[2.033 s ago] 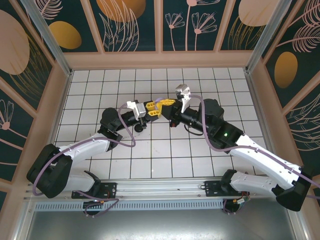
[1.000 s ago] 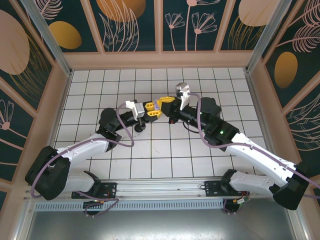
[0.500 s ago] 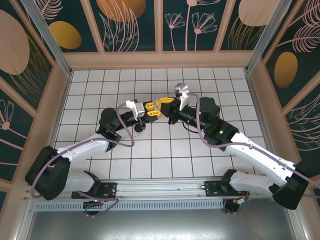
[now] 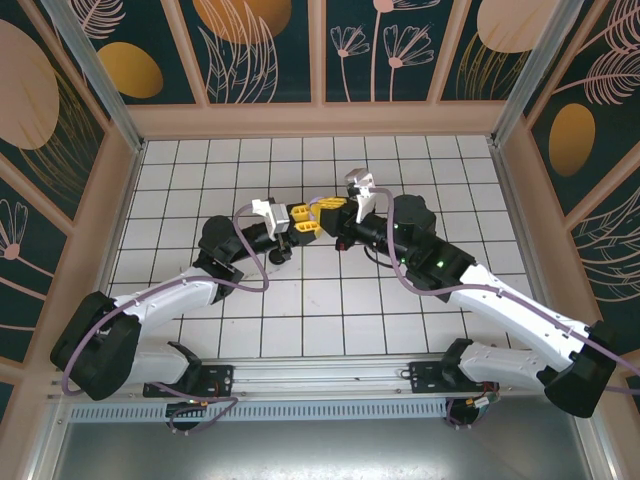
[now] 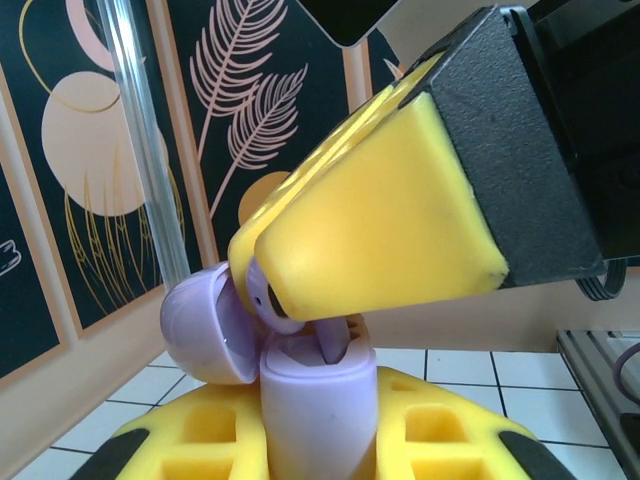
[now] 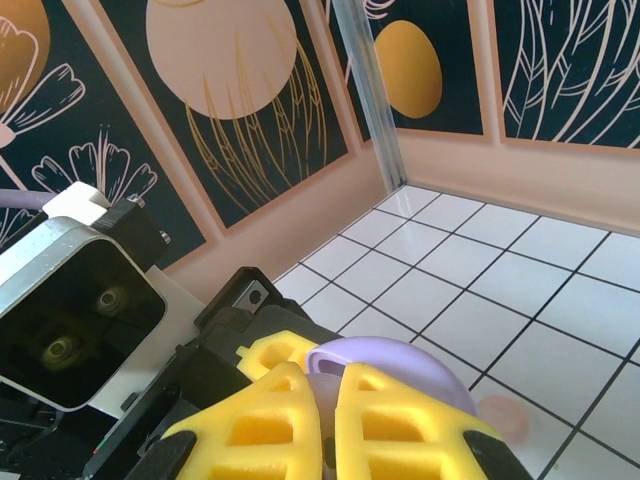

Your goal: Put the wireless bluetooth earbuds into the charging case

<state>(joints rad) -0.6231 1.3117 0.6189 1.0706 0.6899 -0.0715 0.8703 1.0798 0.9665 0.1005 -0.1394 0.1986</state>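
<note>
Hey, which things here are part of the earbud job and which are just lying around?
Job: lilac earbud, open lilac case, each held in jaws.
Lying about: blurred pink item on the tiled table.

Robot test enclosure, white tiled table (image 4: 330, 305), leaf-print walls (image 4: 385, 50)

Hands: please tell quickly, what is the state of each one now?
Left hand: closed on the open lilac case.
Right hand: closed on a lilac earbud, at the case's mouth.
</note>
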